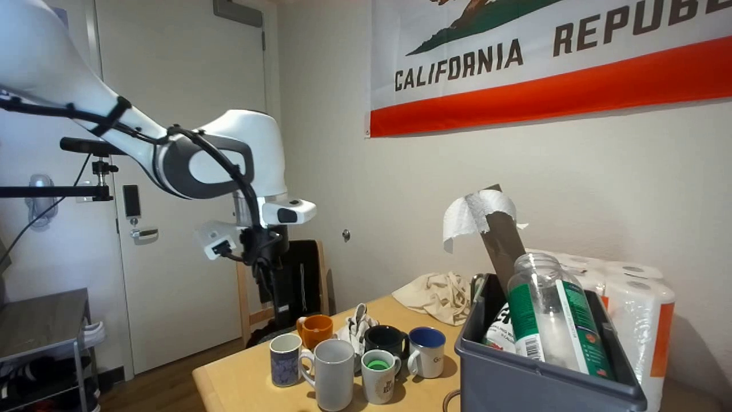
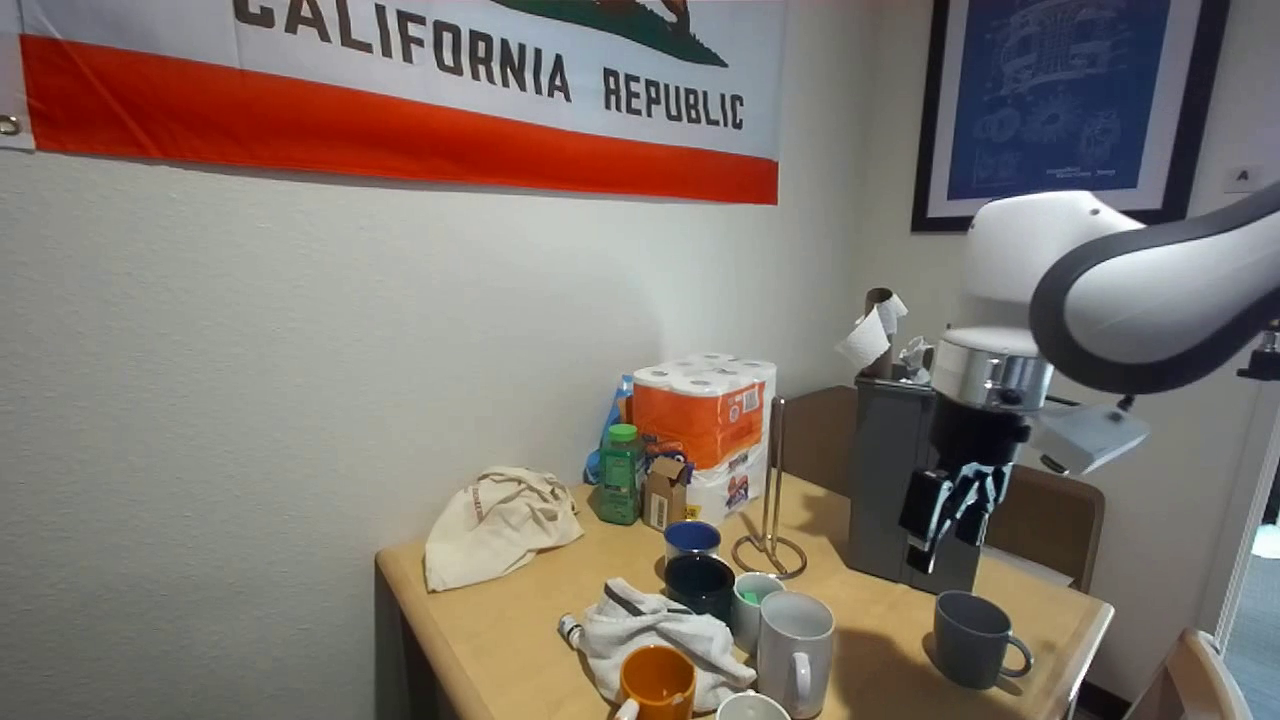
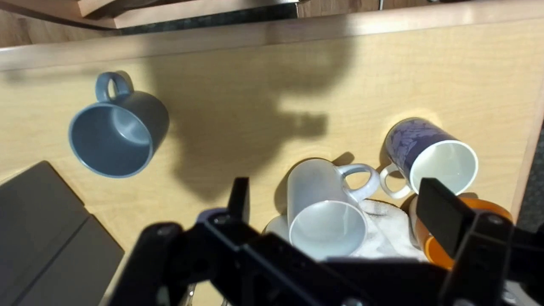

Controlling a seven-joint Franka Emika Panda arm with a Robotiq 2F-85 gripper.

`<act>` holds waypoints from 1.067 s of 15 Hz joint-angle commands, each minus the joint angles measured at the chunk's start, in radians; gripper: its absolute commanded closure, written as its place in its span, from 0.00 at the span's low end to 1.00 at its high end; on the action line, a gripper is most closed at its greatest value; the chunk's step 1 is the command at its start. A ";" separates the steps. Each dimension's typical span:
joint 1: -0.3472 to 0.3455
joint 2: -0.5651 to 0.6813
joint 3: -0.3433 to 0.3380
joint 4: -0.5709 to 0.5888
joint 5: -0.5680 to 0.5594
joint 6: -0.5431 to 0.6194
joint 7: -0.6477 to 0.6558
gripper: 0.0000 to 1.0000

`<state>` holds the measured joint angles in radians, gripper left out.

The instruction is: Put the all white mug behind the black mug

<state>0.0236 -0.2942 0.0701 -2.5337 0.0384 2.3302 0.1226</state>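
The all white mug (image 1: 335, 375) stands upright on the table, with its handle toward the purple-patterned mug. It also shows in an exterior view (image 2: 795, 650) and in the wrist view (image 3: 318, 182). The black mug (image 1: 384, 341) stands upright beside a striped cloth, near the blue-inside mug; it shows in an exterior view too (image 2: 699, 588). It is not visible in the wrist view. My gripper (image 3: 335, 189) is open and empty, raised above the tabletop and apart from all mugs. The white mug appears between its fingers in the wrist view. The gripper also hangs in an exterior view (image 2: 945, 540).
Close around the white mug are a green-inside mug (image 1: 378, 377), a purple-patterned mug (image 1: 285, 360), an orange mug (image 1: 316, 330) and the cloth (image 2: 650, 640). A blue-grey mug (image 2: 972, 640) stands apart near a grey bin (image 2: 890, 490). A metal stand (image 2: 772, 500) rises behind.
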 commanded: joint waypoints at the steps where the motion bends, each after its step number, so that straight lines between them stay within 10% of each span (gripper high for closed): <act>1: -0.008 0.251 0.018 0.165 -0.062 0.059 0.059 0.00; 16: 0.071 0.647 -0.070 0.417 -0.154 0.122 0.198 0.00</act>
<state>0.0734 0.3279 0.0226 -2.1299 -0.1131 2.4317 0.2846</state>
